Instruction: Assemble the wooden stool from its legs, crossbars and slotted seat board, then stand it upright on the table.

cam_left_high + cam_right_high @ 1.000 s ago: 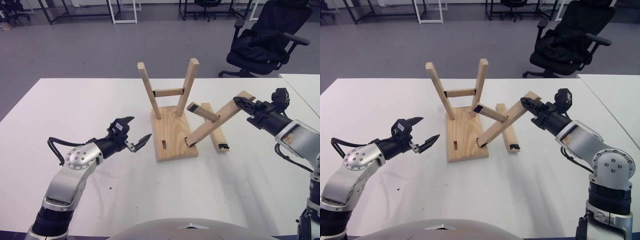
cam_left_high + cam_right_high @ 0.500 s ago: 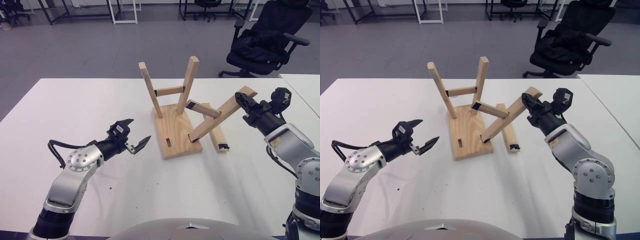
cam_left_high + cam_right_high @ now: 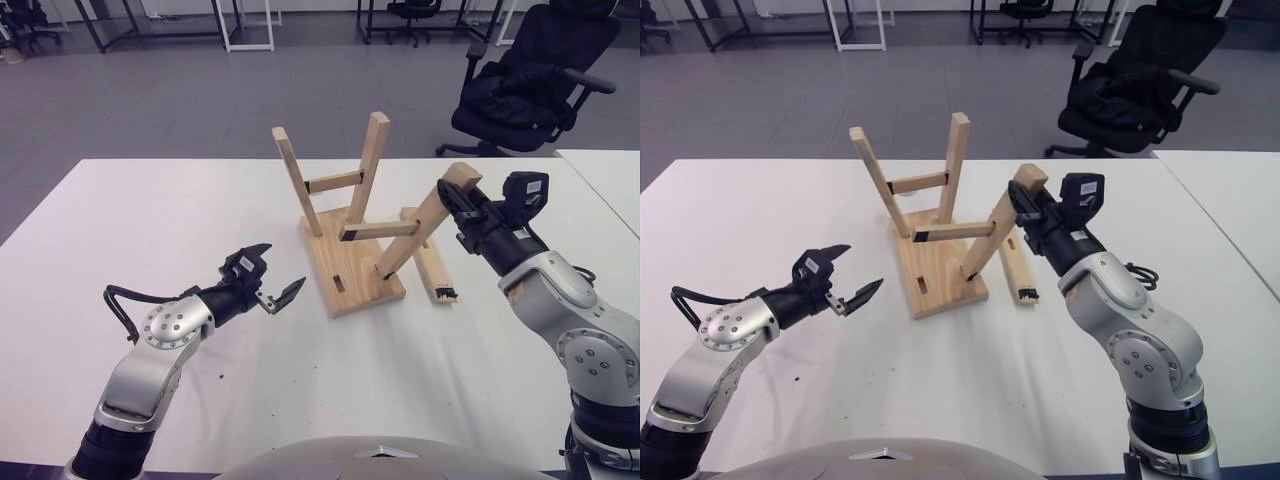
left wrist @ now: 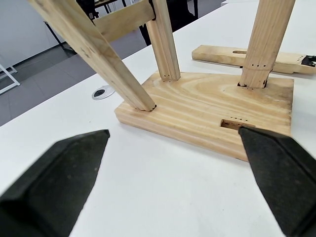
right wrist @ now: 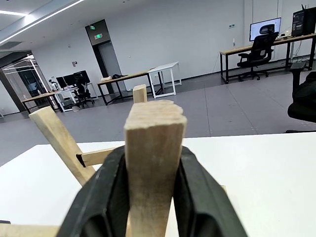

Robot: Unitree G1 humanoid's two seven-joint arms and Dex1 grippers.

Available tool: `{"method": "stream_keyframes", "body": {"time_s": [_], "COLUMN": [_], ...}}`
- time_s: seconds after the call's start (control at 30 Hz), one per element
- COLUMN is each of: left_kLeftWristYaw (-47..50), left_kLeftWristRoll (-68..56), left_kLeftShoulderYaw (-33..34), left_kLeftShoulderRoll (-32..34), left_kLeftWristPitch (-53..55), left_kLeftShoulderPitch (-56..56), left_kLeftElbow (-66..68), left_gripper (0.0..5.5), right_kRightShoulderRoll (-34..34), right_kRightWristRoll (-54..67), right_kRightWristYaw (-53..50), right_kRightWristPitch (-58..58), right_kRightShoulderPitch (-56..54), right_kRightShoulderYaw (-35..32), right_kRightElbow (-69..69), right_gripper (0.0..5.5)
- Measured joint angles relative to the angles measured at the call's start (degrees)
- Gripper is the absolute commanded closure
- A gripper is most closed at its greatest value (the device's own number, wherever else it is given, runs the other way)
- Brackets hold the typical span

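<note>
Clenched on the third leg (image 3: 415,228), the right tool (image 3: 460,203) has swung it steeper, foot at the seat board (image 3: 355,278) slot on the bench (image 3: 150,220), so seating looks close; the left tool (image 3: 285,264) hangs released.

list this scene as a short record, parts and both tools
seat board: flat on the table, one slot empty
standing legs: two, joined by a crossbar
third leg: tilted, foot at the board's corner, second crossbar attached
loose leg: lying beside the board
right tool: shut on third leg's top
left tool: open, apart from the board
</note>
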Motion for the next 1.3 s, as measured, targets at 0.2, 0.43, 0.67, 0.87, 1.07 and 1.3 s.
{"method": "stream_keyframes", "body": {"time_s": [0.2,0.43,0.67,0.87,1.07,1.3], "left_kLeftWristYaw": [-0.1,-0.2,-0.2,-0.2,-0.6,0.6], "left_kLeftWristRoll": [0.2,1.9,2.4,2.4,2.4,2.8], "left_kLeftShoulderYaw": [-0.4,-2.3,-2.3,-2.3,-2.2,-1.0], "left_kLeftShoulderRoll": [0.0,-0.4,-1.0,-1.0,-1.0,-1.7], "left_kLeftWristPitch": [0.0,-1.2,-3.3,-3.7,-4.3,-5.5], "left_kLeftShoulderPitch": [-0.8,-1.3,-1.4,-1.4,-3.2,-3.3], "left_kLeftElbow": [0.9,2.8,4.2,5.1,6.0,7.6], "left_gripper": [0.69,0.69,0.69,0.69,0.69,0.69], "right_kRightShoulderRoll": [0.1,0.8,5.0,6.9,7.2,6.0], "right_kRightWristRoll": [-5.4,-9.1,-7.1,-9.5,-13.3,11.0], "right_kRightWristYaw": [1.0,1.8,4.9,7.9,12.8,16.3], "right_kRightWristPitch": [0.0,1.9,1.9,1.3,-1.7,-3.9], "right_kRightShoulderPitch": [-1.7,-2.5,-3.1,-3.4,-8.1,-17.4], "right_kRightShoulderYaw": [4.4,7.4,2.3,1.6,-0.9,-18.8], "right_kRightElbow": [-1.0,0.1,4.3,5.1,5.3,8.1], "right_gripper": [4.45,4.45,4.45,3.67,2.59,2.01]}}
